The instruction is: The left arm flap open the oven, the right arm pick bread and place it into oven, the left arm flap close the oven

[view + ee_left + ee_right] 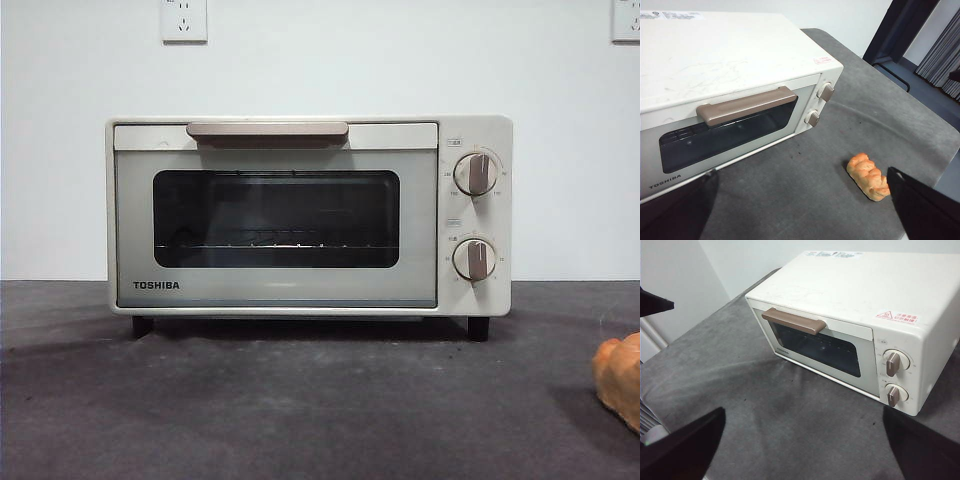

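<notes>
Still-shut oven [275,225], bread [868,177] outside.

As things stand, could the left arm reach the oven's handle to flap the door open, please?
Probably yes. The handle on the closed oven faces the left gripper with only bare grey table between them. The bread lies off to the side, clear of that path.

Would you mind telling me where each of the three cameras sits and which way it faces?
Front view: low, at table height, facing the closed oven door square on; bread at the edge; no arm shows.
Left wrist view: above the oven's front, looking down at its handle and the bread; the open left gripper frames the bottom.
Right wrist view: high, off the oven's knob side; the open right gripper frames the bottom.
All three share the oven.
</notes>
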